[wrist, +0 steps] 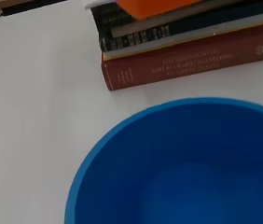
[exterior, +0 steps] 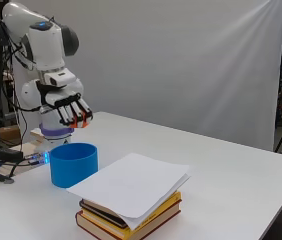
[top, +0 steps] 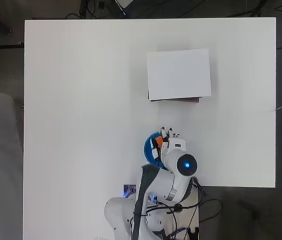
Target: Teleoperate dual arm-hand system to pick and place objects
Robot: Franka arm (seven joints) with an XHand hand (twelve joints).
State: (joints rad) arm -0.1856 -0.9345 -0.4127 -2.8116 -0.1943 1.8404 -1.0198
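My hand (exterior: 70, 107) hangs above the blue cup (exterior: 73, 164), palm down, its fingers curled round a small orange object (exterior: 82, 120). From overhead the hand (top: 169, 136) sits over the cup's (top: 148, 150) right rim, and the orange object (top: 158, 142) shows beside the fingers. The wrist view looks down into the cup's (wrist: 192, 163) open mouth, with a strip of orange (wrist: 159, 5) at the picture's edge. Most of the orange object is hidden by the fingers.
A stack of books (exterior: 131, 217) with a white sheet of paper (exterior: 131, 185) on top lies beyond the cup, seen from overhead under the paper (top: 178, 74). The book spines (wrist: 192, 51) face the cup. The white table (top: 81, 100) extends to the left.
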